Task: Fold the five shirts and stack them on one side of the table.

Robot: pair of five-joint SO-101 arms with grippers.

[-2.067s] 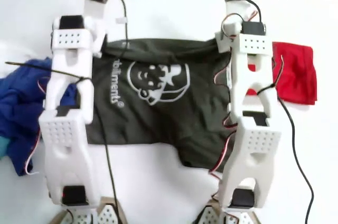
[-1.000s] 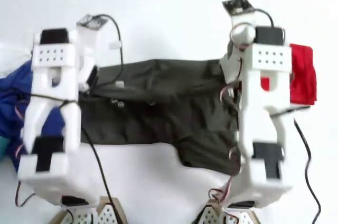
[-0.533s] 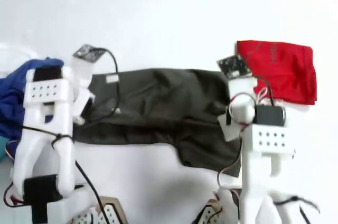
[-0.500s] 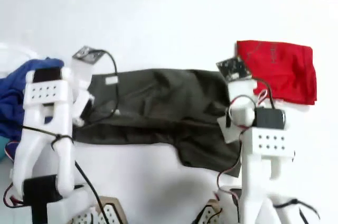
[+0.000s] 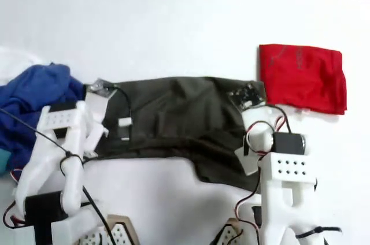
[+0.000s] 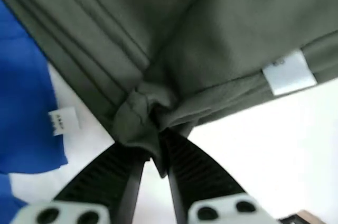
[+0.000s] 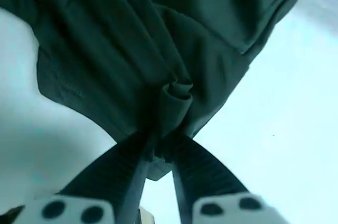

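Surface (image 5: 173,19): white, with five shirts lying on it.

Dark green shirt (image 5: 173,112): mid-surface, between the two arms and closer to the near edge than the far one. It is doubled over into a wide band running left to right. The cloth is creased and rumpled, and one lobe sags toward the near edge on the right. A white label (image 6: 289,72) is sewn at its folded hem.

Left claw (image 6: 156,150): clamped onto a bunched pinch of the dark green shirt at its left end. The cloth is puckered into a small knot between the black fingers (image 6: 185,163).

Right claw (image 7: 161,147): likewise closed on a rolled pinch of the same shirt at its right end. Folds fan away from the grip.

Red shirt (image 5: 302,77): folded into a neat block toward the right edge, flat on the surface. It lies just beside the dark green shirt's right end; touching or not, cannot tell.

Blue shirt (image 5: 34,92): a loose, unfolded heap at the left edge, right against the dark green shirt's left end. In the left wrist view its small tag (image 6: 63,122) lies over white surface beside the dark hem.
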